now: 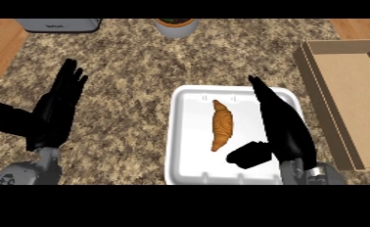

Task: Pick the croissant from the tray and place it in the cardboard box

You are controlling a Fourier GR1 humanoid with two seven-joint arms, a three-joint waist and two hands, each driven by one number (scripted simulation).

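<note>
A golden-brown croissant (222, 125) lies lengthwise in the middle of the white tray (186, 138). My right hand (285, 128) hovers over the tray's right side, just right of the croissant, fingers straight and pointing away, thumb sticking out toward the croissant's near end; it touches nothing. The cardboard box (327, 96) stands open along the right edge of the view, right of the tray. My left hand (56, 107) rests open at the left over the counter, fingers up, far from the tray.
The counter is speckled granite with wood showing at both far corners. A grey toaster (57, 24) sits at the back left and a pale pot with a plant (175, 27) at the back centre.
</note>
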